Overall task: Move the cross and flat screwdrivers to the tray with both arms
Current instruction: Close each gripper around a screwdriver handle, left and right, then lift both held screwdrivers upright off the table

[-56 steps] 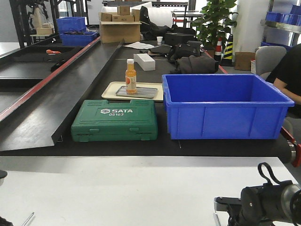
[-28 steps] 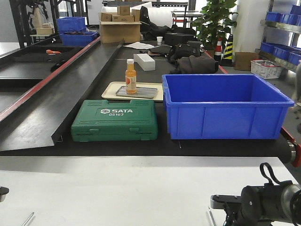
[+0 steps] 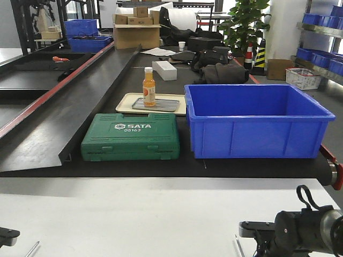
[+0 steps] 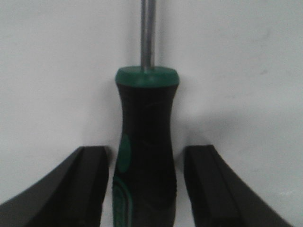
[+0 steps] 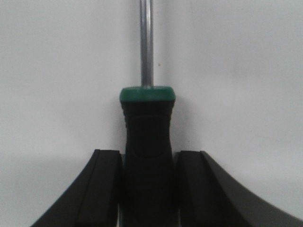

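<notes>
Down on the white tabletop [image 3: 161, 214] nearest the rig, both screwdrivers lay flat, well apart from the grey tray [image 3: 167, 105]. That sat way across the black bench on top of a beige tray [image 3: 124, 101], with an orange bottle [image 3: 149, 85] standing on it.

So I figured I was at the grab stage. The left gripper [image 4: 145, 151] straddled the left screwdriver [image 4: 144, 123] with its jaws spread and a sliver of table showing on either side of the handle. The right gripper [image 5: 149, 156] looked closed in on the right screwdriver [image 5: 147, 123], with both fingers snug against the handle, pinching it as far as I could tell.

To do it well, I wanted the left jaws to close evenly on the fat part of the handle so it wouldn't roll. After that, both arms should lift straight up before heading out. The green tool case [image 3: 130, 137] and blue bin [image 3: 257, 120] sat between me and the tray, and the bottle took up part of the landing spot.

The wrist cams gave me the grip detail but no tray at all. The front cam showed the whole route, but only the ends of the shafts and the edges of the arms. Neither view showed the tips, so I couldn't tell the cross one from the flat one.
</notes>
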Controlling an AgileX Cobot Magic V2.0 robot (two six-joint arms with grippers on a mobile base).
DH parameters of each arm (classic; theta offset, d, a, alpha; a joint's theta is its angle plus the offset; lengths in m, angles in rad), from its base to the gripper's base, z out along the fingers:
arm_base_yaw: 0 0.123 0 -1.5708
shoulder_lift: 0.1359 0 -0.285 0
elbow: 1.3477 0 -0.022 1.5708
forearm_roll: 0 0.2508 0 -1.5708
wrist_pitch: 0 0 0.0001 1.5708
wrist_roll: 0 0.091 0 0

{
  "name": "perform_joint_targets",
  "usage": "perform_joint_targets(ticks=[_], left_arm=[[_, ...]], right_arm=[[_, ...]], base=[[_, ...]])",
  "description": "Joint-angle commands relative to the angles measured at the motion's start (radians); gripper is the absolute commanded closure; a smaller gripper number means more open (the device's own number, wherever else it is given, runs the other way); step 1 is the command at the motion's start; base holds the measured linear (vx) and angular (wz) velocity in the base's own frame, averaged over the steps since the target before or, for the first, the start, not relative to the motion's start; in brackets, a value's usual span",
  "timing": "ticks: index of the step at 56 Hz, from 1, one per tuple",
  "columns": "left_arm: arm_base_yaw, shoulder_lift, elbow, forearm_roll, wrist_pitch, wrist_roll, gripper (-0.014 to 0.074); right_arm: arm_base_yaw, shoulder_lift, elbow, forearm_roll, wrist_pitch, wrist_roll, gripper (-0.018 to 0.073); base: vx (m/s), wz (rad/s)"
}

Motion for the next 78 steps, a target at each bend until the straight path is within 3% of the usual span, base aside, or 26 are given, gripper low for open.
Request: perform_joint_targets(ticks=[1, 9, 16, 33, 51, 69, 78], left_arm=[[-0.001, 0.012, -0.011, -0.01, 0.005, 0.005, 0.0246], [-0.011, 0.019, -0.011, -0.018, 0.049, 0.007, 0.0606], [-0.024, -0.01, -0.011, -0.038, 0.052, 0.005, 0.0603], [-0.07, -0.258, -0.011, -0.205, -0.071, 0.008, 0.0599], [-0.144, -0.639, 0.076, -0.257, -0.186, 0.003, 0.0595], [-0.144, -1.053, 0.289, -0.268, -0.234, 0.002, 0.0595], [-0.144, -1.276, 0.399, -0.267, -0.256, -0.023, 0.0594]], right_arm=[[0.0, -0.004, -0.001, 0.026, -0.018, -0.019, 0.0567], [0.0, -0.004, -0.001, 0.023, -0.017, -0.027, 0.0567], [0.0, -0.007, -0.001, 0.018, -0.019, -0.038, 0.0567], [0.0, -0.161, -0.001, -0.007, -0.025, -0.05, 0.0567], [0.0, -0.558, 0.033, -0.034, -0.107, -0.073, 0.0567], [0.0, -1.062, 0.295, -0.034, -0.278, -0.08, 0.0567], [0.0, -1.28, 0.409, -0.035, -0.281, -0.08, 0.0567]], base=[[0.0, 0.0], [0.0, 0.0], [0.0, 0.0], [0.0, 0.0], [0.0, 0.0], [0.0, 0.0], [0.0, 0.0]])
